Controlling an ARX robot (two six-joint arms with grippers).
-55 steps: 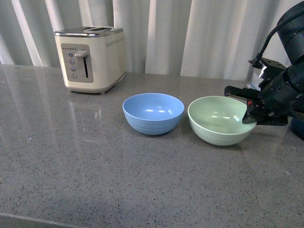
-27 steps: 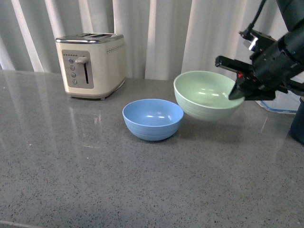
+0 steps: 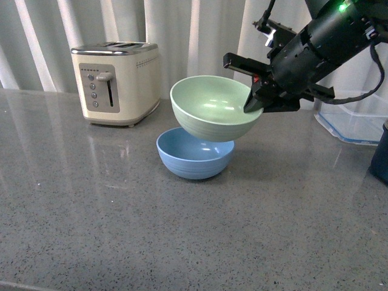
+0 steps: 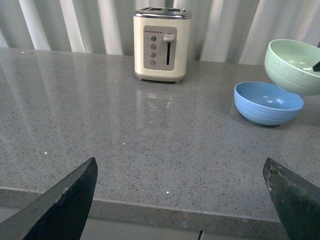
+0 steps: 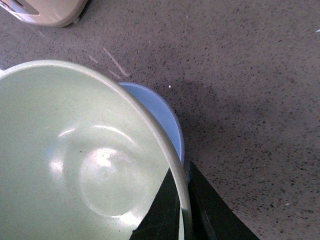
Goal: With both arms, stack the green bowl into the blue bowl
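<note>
The green bowl [image 3: 212,106] hangs in the air, tilted, just above the blue bowl [image 3: 195,159], which rests on the grey counter. My right gripper [image 3: 253,103] is shut on the green bowl's right rim. In the right wrist view the green bowl [image 5: 75,160] fills the left of the picture, its rim pinched between the fingers [image 5: 165,210], and a sliver of the blue bowl [image 5: 160,117] shows under it. My left gripper [image 4: 180,200] is open and empty near the counter's front edge, far from both bowls. From there the blue bowl [image 4: 268,102] and the green bowl [image 4: 295,65] show far off.
A cream toaster [image 3: 115,77] stands at the back left, also in the left wrist view [image 4: 162,42]. A clear box [image 3: 354,121] and a dark pot [image 3: 381,159] are at the right edge. Curtains hang behind the counter [image 3: 121,230].
My right gripper has lifted the green bowl off the counter and carried it left, from beside the blue bowl to just above it.
</note>
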